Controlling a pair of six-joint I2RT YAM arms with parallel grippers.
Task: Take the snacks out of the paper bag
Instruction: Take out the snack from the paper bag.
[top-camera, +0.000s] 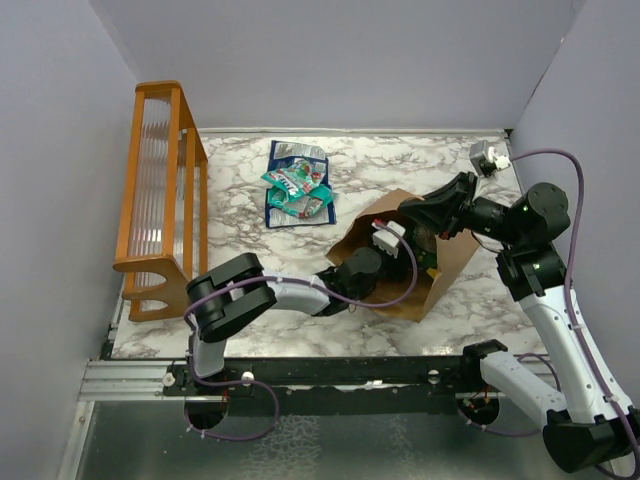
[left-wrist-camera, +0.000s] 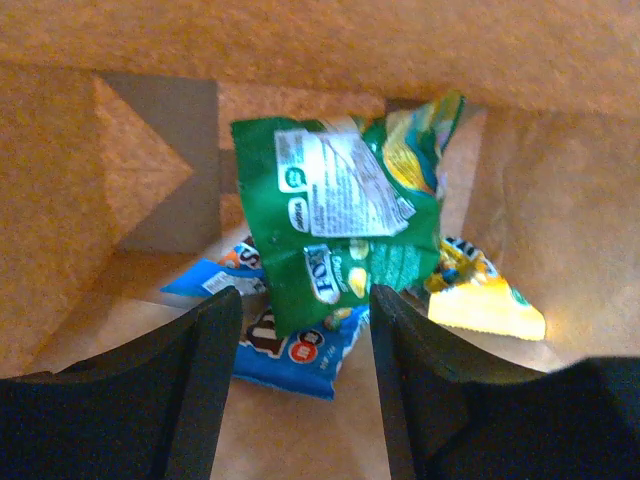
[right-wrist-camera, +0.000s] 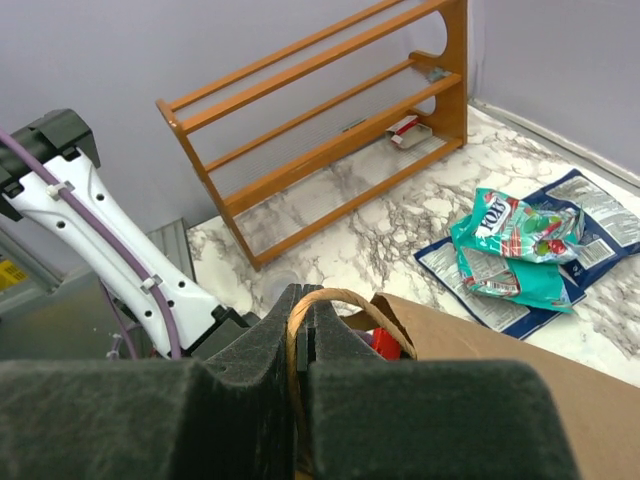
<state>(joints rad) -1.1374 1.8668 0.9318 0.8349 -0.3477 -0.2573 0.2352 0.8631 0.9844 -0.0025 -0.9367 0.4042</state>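
left wrist: my left jaws gape inside the paper bag (left-wrist-camera: 560, 200), green packet (left-wrist-camera: 340, 230) between them, blue packet (left-wrist-camera: 290, 355) and yellow packet (left-wrist-camera: 480, 300) just beyond. right jaws clamped on the bag's handle (right-wrist-camera: 340, 293).

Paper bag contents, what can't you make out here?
- Top external: contents of the large brown kraft paper bag, hidden by its own wall.
- Left wrist: print on the blue foil packet, covered by the green foil packet and left tool.
- Right wrist: bag's interior, blocked by right tool shut on twisted paper handle.
- Right wrist: red-white item on orange wooden rack, too small.
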